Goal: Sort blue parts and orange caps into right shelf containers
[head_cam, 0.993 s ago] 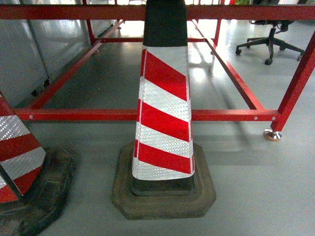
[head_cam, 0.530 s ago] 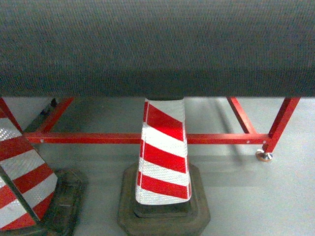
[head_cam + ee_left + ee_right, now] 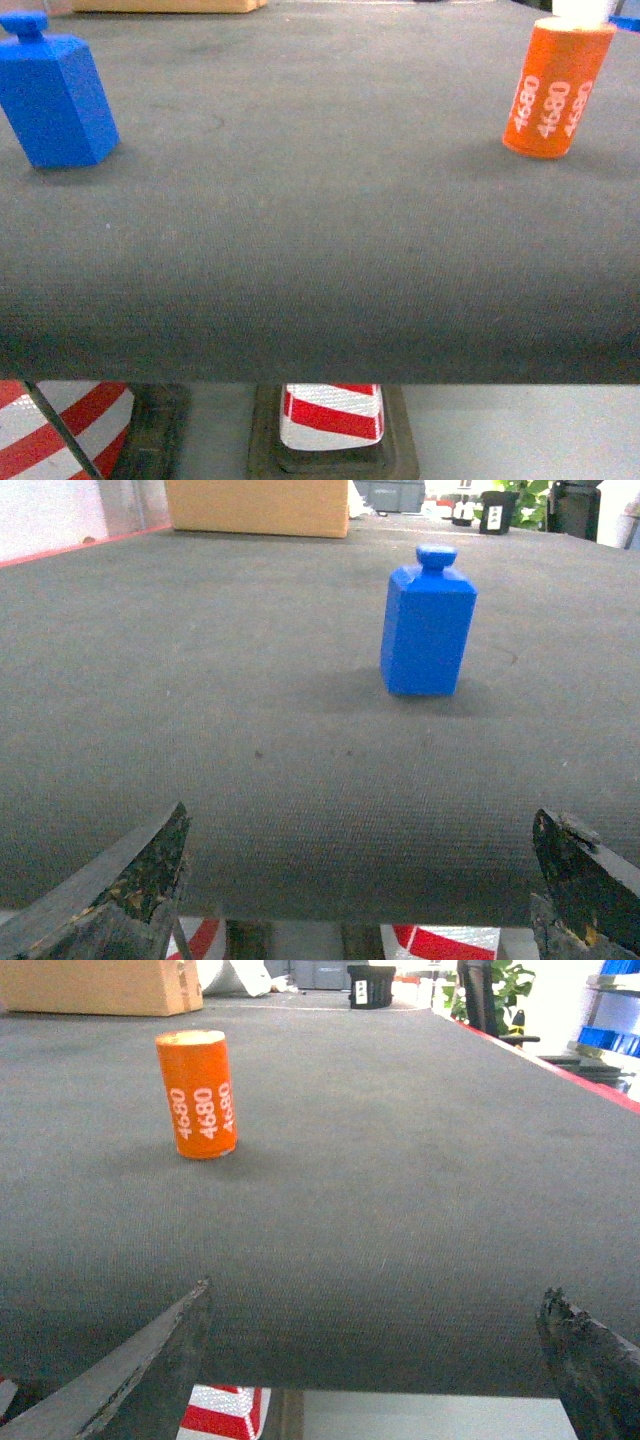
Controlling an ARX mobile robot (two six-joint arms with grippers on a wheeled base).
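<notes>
— Felt table top (image 3: pixel 320 260) fills most of the head view. Where are the parts?

— Blue part (image 3: pixel 52 92) stands upright at the upper left; an orange cylinder (image 3: pixel 556 88) printed 4680 stands at the upper right — well apart.

— And the grippers?

— Left gripper (image 3: pixel 365 885): jaws spread wide at the bottom corners of its wrist view, nothing between them. Right gripper (image 3: pixel 385 1360) likewise, gaping and empty, the cylinder at its upper left.

— Below the table edge?

— Striped traffic cones (image 3: pixel 332 410), bottom of the head view.
</notes>
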